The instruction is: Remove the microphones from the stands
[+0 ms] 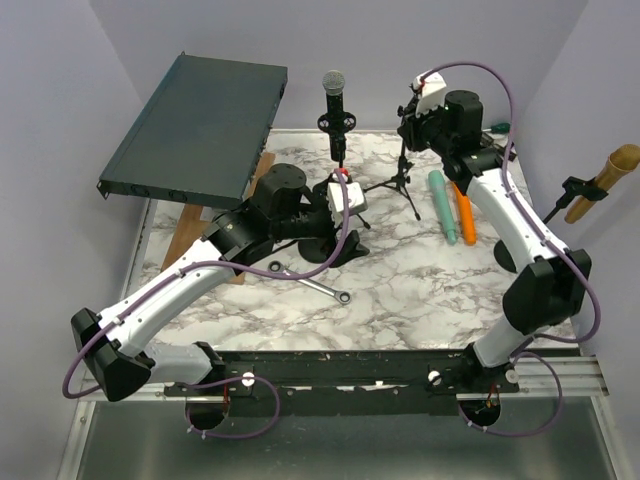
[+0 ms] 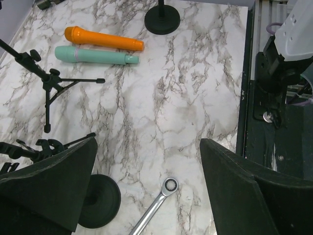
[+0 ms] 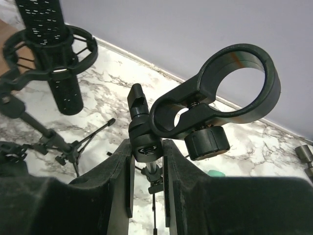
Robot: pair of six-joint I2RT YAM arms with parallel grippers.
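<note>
A black microphone [image 1: 333, 95] stands upright in a shock mount on a stand at the back centre; it also shows in the right wrist view [image 3: 49, 49]. My right gripper [image 1: 412, 118] is shut on the swivel joint [image 3: 146, 144] of a tripod stand [image 1: 403, 175] whose clip ring [image 3: 234, 83] is empty. My left gripper [image 1: 345, 225] is open and empty, high over the table beside the round stand base [image 2: 100, 200]. In its wrist view the left gripper [image 2: 146, 147] has only marble, a wrench and part of a round black stand base between the jaws.
An orange microphone [image 2: 102, 39] and a teal one [image 2: 95, 55] lie side by side at the right. A wrench [image 1: 312, 285] lies mid-table. A gold microphone [image 1: 605, 172] sits in a stand at the far right. A dark rack unit [image 1: 200, 125] leans at the back left.
</note>
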